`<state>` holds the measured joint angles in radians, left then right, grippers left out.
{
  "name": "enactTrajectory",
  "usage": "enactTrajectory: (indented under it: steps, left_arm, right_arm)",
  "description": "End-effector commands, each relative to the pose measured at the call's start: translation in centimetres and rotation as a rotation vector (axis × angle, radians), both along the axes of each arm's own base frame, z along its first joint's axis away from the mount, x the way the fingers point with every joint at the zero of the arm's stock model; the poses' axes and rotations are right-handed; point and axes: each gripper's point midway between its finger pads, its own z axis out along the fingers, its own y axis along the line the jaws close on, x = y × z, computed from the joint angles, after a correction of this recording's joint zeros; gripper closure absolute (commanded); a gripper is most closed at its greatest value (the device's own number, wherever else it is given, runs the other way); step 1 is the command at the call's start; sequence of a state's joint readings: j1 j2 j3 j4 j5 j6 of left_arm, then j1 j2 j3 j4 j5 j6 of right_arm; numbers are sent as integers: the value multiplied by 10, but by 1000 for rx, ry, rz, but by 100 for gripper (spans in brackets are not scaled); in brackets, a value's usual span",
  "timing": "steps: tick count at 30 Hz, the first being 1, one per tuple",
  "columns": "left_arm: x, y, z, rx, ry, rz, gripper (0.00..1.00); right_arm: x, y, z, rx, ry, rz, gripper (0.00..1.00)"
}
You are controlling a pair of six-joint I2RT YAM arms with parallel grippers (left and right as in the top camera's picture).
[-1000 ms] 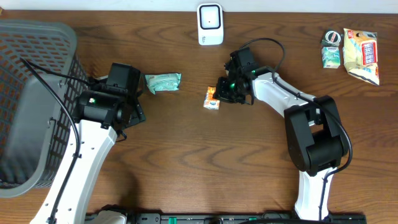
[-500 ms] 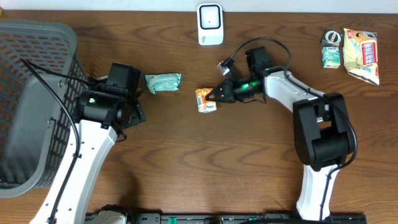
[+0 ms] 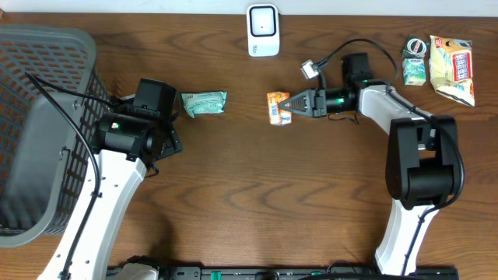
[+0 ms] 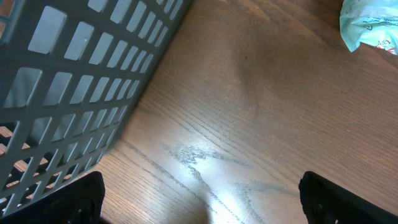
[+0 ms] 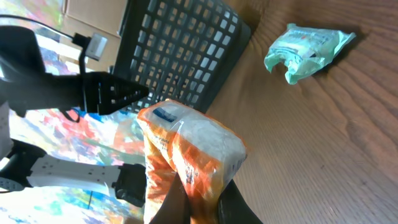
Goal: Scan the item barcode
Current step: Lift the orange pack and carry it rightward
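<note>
An orange and white snack packet point(image 3: 278, 107) hangs above the table's middle, pinched at one end by my right gripper point(image 3: 291, 105), which is shut on it. In the right wrist view the orange packet point(image 5: 189, 149) fills the centre, its crumpled end squeezed between my dark fingers point(image 5: 231, 206). The white barcode scanner point(image 3: 263, 30) stands at the back edge, above and left of the packet. My left gripper point(image 4: 202, 202) stands open over bare wood beside the basket, nothing between its fingers.
A grey mesh basket point(image 3: 39, 124) fills the left side. A pale green packet point(image 3: 204, 102) lies just right of the left arm. More packets point(image 3: 451, 68) and a small green item point(image 3: 414, 70) lie at the back right corner.
My right arm has swung to the right and straightened, carrying the orange packet up off the table and rightward. The left arm has not moved.
</note>
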<state>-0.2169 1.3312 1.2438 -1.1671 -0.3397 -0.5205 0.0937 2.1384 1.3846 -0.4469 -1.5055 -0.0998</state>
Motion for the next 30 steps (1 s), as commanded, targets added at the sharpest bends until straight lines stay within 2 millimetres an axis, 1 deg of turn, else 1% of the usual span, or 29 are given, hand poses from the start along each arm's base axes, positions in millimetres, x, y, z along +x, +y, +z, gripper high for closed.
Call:
enactTrajectory:
  steps: [1,7,16,20,30]
  left_arm:
    - [0,4,3,9,-10,13,3]
    - [0,4,3,9,-10,13,3]
    - [0,4,3,9,-10,13,2]
    - [0,4,3,9,-10,13,2]
    - [0,4,3,9,-10,13,2]
  right_arm:
    - [-4,-1,8,54,-21,18,99]
    - [-7,3,7,53,-7,28,99]
    - [-16,19,7,52,-3,70,99]
    - [-16,21,4,32,-8,67,99]
    - [-18,25,4,34,-13,79,99]
